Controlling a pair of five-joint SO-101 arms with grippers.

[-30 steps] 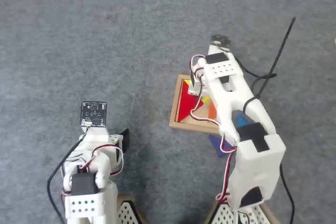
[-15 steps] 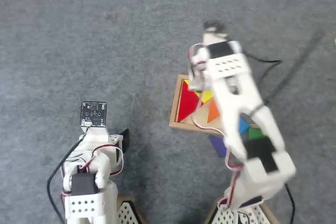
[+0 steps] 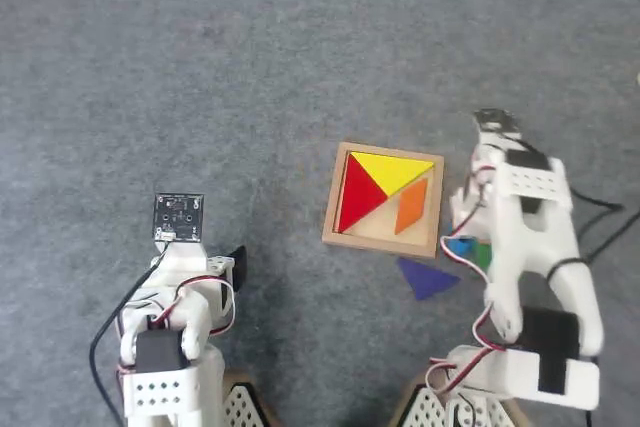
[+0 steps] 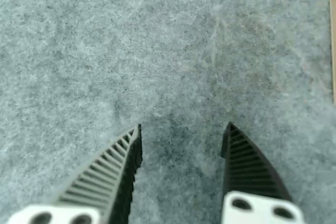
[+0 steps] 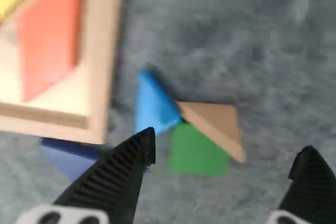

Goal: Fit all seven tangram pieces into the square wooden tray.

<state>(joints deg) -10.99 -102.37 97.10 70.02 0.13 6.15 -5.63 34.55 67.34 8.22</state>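
Your right gripper (image 5: 229, 142) is wide open, empty: center on the blue triangle (image 5: 152, 106) beside tray (image 5: 102, 77) w/o bumping green piece (image 5: 197, 155).

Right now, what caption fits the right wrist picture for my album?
Open right gripper over blue triangle, green piece and tan triangle beside the wooden tray.

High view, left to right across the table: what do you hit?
left arm → red triangle → orange parallelogram → blue piece → right arm. The yellow triangle and purple triangle are left out: sideways they overlap others.
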